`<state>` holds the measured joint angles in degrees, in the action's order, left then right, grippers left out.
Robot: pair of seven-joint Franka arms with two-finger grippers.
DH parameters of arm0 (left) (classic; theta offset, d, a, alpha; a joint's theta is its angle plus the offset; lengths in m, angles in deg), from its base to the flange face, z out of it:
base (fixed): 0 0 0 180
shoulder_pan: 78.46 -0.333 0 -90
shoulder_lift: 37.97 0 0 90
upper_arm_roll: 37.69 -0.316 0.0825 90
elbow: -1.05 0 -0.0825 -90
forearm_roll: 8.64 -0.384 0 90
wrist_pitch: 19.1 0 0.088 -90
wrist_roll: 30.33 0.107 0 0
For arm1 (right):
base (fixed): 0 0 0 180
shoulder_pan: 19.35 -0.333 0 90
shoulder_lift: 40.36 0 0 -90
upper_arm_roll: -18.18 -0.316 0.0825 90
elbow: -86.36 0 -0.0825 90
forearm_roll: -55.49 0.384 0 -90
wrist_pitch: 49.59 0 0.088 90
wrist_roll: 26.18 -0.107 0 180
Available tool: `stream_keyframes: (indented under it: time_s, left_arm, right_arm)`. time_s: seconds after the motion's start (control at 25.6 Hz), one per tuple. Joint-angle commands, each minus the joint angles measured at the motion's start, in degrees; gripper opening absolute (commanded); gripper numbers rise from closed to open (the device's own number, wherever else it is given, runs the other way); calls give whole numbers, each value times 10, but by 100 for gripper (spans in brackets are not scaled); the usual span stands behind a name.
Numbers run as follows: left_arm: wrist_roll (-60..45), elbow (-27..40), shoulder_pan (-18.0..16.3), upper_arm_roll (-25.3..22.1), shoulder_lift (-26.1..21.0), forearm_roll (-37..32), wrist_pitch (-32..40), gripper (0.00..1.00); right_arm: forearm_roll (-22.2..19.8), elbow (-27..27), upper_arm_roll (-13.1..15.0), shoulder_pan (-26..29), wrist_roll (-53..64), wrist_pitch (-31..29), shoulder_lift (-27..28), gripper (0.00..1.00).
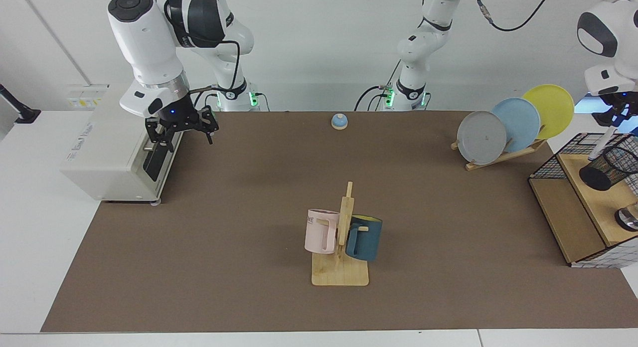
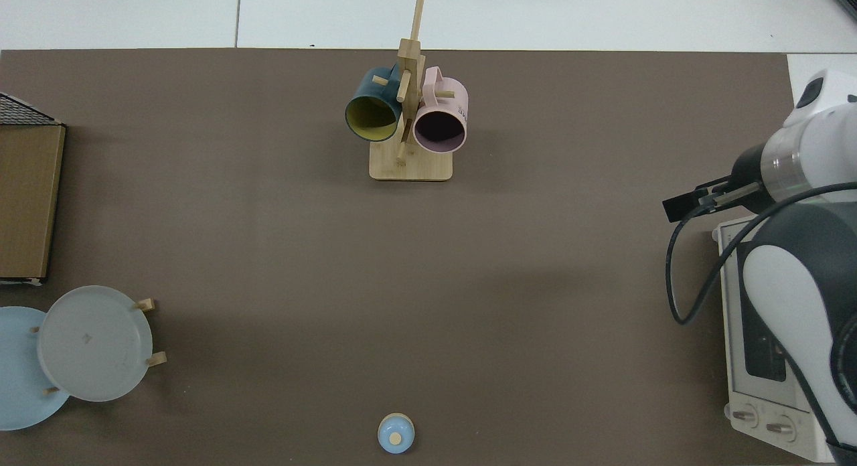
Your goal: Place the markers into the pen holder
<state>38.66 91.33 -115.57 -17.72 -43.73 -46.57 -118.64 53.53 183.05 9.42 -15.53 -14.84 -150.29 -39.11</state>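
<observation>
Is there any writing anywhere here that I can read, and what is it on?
"ME": the visible end of grey lettering on the pink mug hanging on the wooden mug tree; the rest is hidden.
Dark print on the side of the white box-shaped oven: too blurred to read.
White wall label behind it: too small to read.
</observation>
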Motion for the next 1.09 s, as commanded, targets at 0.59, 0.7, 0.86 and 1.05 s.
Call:
stream_keyframes:
  time_s: [0.59, 0.7, 0.86, 1.05]
  left_arm:
    - [26, -33, 0, 8, 29, 8, 22, 0]
    - [27, -52, 0, 8, 28, 7, 33, 0]
    - [26, -62, 0, 9, 28, 6, 31, 0]
    - [25, -71, -2, 7, 21, 7, 7, 0]
  right_arm:
    - [-4, 7, 3, -1, 18, 8, -9, 100]
    - [-4, 8, 3, -1, 18, 7, -9, 100]
    - [-4, 7, 3, -1, 18, 7, -9, 100]
    - [-4, 8, 4, -1, 18, 7, -10, 100]
